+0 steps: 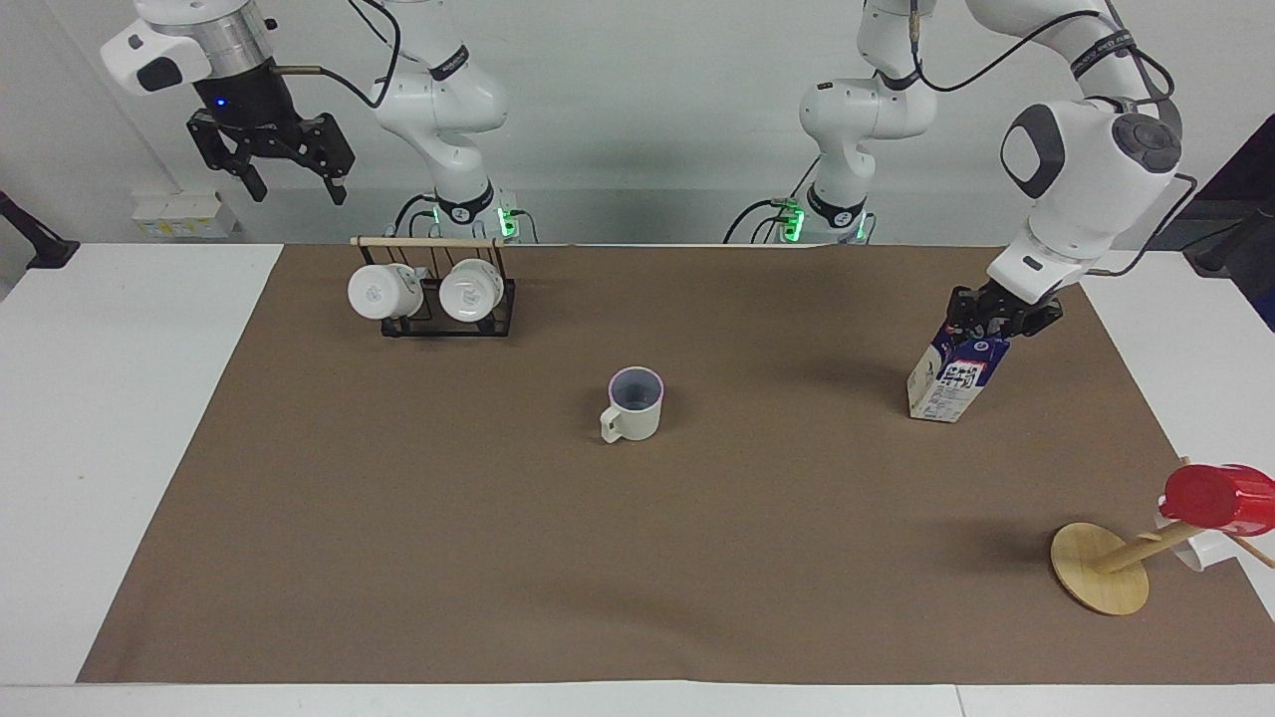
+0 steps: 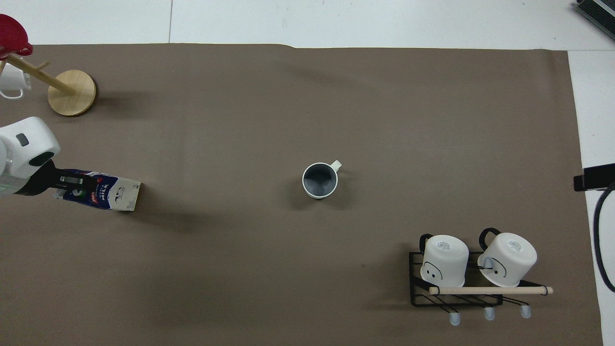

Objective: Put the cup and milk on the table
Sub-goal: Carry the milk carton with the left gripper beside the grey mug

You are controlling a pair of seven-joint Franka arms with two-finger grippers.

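Observation:
The milk (image 1: pixel 946 383) (image 2: pixel 108 192), a carton dark blue above and white below, stands on the brown mat of the table (image 1: pixel 598 558) toward the left arm's end. My left gripper (image 1: pixel 984 327) (image 2: pixel 72 181) is shut on the carton's top ridge. The beige cup (image 1: pixel 635 403) (image 2: pixel 319 180) stands upright in the middle of the mat, apart from both grippers. My right gripper (image 1: pixel 297 191) hangs open and empty high over the right arm's end of the table, above the mug rack.
A black wire rack (image 1: pixel 438 299) (image 2: pixel 461 283) holds two white mugs close to the robots at the right arm's end. A round wooden disc with a slanted peg (image 1: pixel 1101 568) (image 2: pixel 72 92) carries a red cup (image 1: pixel 1215 498) at the left arm's end.

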